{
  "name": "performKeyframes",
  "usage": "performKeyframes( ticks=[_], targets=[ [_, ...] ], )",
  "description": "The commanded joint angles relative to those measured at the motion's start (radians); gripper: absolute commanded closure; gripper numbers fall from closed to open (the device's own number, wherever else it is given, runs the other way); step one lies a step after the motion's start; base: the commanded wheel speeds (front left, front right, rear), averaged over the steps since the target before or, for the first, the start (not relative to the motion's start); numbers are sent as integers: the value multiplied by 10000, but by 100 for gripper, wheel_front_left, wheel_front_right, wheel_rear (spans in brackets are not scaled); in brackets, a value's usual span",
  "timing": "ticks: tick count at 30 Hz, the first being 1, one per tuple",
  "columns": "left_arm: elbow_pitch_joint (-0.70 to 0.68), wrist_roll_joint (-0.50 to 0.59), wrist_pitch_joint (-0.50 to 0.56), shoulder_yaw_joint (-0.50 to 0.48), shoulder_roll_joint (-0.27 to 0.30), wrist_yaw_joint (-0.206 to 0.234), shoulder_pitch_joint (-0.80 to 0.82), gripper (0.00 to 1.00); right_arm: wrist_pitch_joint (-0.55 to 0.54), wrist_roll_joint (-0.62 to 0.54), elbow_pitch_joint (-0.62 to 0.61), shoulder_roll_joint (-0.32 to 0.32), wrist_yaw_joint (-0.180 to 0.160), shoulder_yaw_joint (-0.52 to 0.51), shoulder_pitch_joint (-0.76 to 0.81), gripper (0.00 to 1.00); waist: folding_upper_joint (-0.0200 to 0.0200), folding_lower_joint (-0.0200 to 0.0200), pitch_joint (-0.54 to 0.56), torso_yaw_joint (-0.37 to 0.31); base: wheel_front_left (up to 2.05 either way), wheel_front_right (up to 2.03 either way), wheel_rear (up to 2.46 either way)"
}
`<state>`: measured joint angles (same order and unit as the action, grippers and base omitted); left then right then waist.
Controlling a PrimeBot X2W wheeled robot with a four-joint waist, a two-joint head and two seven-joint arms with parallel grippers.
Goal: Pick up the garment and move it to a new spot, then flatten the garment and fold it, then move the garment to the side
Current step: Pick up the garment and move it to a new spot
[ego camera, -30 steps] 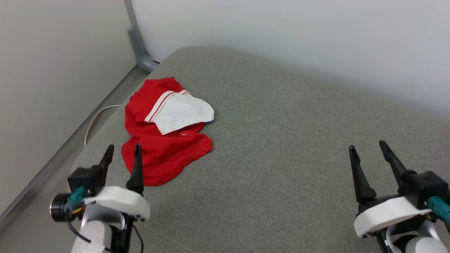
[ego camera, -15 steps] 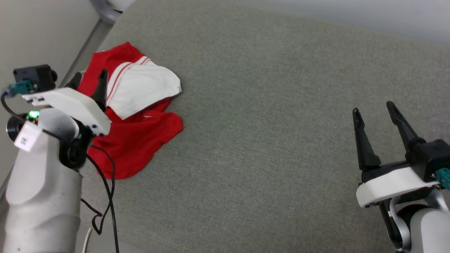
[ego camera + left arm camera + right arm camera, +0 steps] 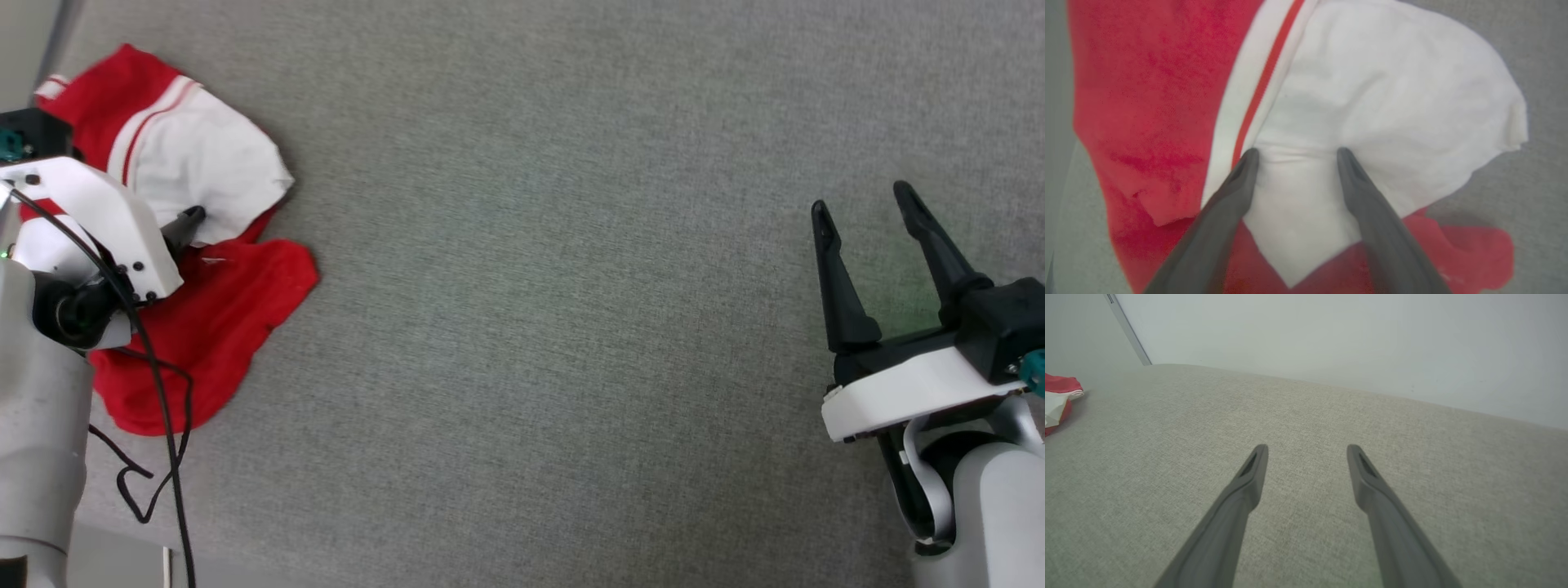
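Observation:
The garment (image 3: 204, 310) lies crumpled at the left of the grey cushion, red with a white sleeve (image 3: 204, 163) folded on top. My left gripper (image 3: 181, 222) points down onto it, with one dark fingertip showing past the white housing. In the left wrist view the left gripper (image 3: 1297, 153) is open and both fingertips (image 3: 1250, 157) press into the white sleeve (image 3: 1392, 102) beside its red stripe, with the red body (image 3: 1147, 81) to the left. My right gripper (image 3: 861, 202) hovers open and empty at the lower right, far from the garment (image 3: 1057, 396).
The grey fabric cushion (image 3: 531, 327) stretches wide between the arms. A black cable (image 3: 159, 408) hangs from my left arm over the garment's near edge. A pale wall (image 3: 1331, 335) and a metal post (image 3: 1126, 330) stand behind the cushion.
The head camera has tilted down, shifting the whole picture. My left gripper has gone from the garment's near edge forward and down onto the white sleeve. The right gripper stays open.

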<state>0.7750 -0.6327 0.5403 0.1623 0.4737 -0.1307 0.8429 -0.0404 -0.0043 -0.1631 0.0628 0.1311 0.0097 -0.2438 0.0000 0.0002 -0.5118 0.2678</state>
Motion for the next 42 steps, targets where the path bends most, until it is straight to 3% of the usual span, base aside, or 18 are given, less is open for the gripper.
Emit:
performKeyframes(
  ticks=[1,5,6,8,12,16,20,25,32,42],
  targets=[
    [93,-42,106,81,21,4,65,0,-6,-61,-62,66,-7,0,-138,0,0,-2,-279,-184,0,0,0],
    [885,-431,928,242,-164,8,-47,0,-10,-57,-103,124,-7,0,-250,0,0,-2,-502,-235,0,0,0],
    [1404,-667,1489,337,-311,11,-233,100,29,-47,-75,139,-7,4,-273,0,0,-2,-477,-272,0,0,0],
    [1579,-787,1676,401,-305,9,-348,100,49,-37,-20,130,-7,35,-256,0,0,-2,-361,-327,0,0,0],
    [1641,-635,1049,441,-53,6,-362,100,76,-11,84,122,-7,-10,-163,0,0,-2,-72,-337,0,0,0],
    [1456,-131,-612,408,429,165,23,100,146,47,186,86,-7,-93,18,0,0,-2,365,-291,0,0,0],
    [1499,138,-2113,360,467,279,133,100,327,148,378,18,-7,-212,270,0,0,-2,1056,-273,0,0,0],
    [1561,439,-3550,435,419,424,105,100,592,373,649,-82,-7,-395,634,0,0,-2,2045,-309,0,0,0],
    [1196,900,-5664,534,145,970,-49,100,868,786,962,-134,-7,-686,1119,0,0,-2,3152,-572,0,0,0],
    [16,1213,-6666,993,-387,1185,-763,100,1054,1361,1294,-127,-7,-854,1794,0,0,-2,4345,-1754,0,0,0]
  ],
)
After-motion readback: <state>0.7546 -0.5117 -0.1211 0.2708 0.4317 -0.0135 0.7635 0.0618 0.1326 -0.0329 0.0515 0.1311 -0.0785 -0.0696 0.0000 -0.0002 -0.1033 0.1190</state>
